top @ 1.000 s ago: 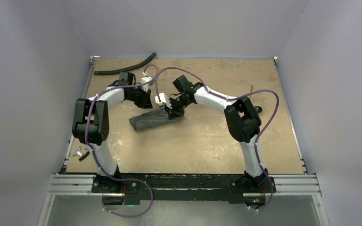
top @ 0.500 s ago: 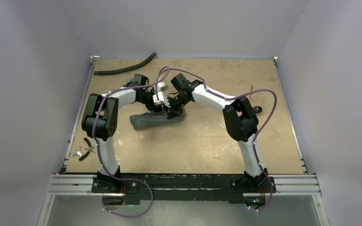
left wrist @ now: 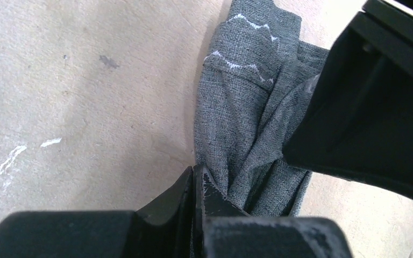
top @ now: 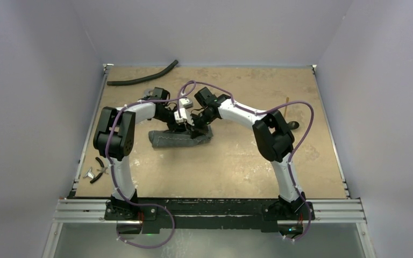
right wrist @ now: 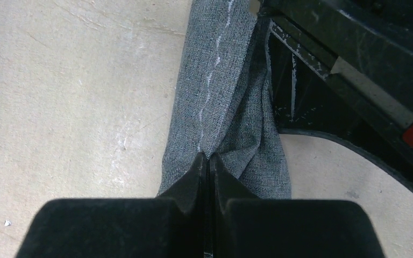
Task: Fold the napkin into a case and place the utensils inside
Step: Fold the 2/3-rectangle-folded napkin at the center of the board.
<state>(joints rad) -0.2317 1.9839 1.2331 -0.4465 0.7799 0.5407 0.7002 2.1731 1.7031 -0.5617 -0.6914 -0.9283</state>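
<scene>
Both my jaws are clenched on the napkin (top: 177, 138). My right gripper (right wrist: 208, 161) pinches a fold of the grey cloth beside its pale stitched hem line. My left gripper (left wrist: 194, 180) is closed on the cloth's edge, where the folds gather at my tips.

A second ago my left arm stood further to the left, its gripper off the cloth. Now it has swung in, and the two grippers sit just beside each other over the napkin's far edge. The napkin, tilted before, now lies more level across mid-table.

Pale lilac walls enclose the tan, mottled table (top: 236, 166), and a metal rail (top: 209, 210) runs along its near edge by my bases.

A long black hose (top: 142, 79) lies at the far left corner. A small metal hand tool (top: 95, 172) rests at the left edge. Well apart from the napkin, on the right side, are the black spoon (top: 294, 125), partly behind my right elbow, and the thin gold utensil (top: 287, 101).

In the left wrist view, my right gripper's black body covers the napkin's right side. In the right wrist view, my left arm fills the upper right corner.
</scene>
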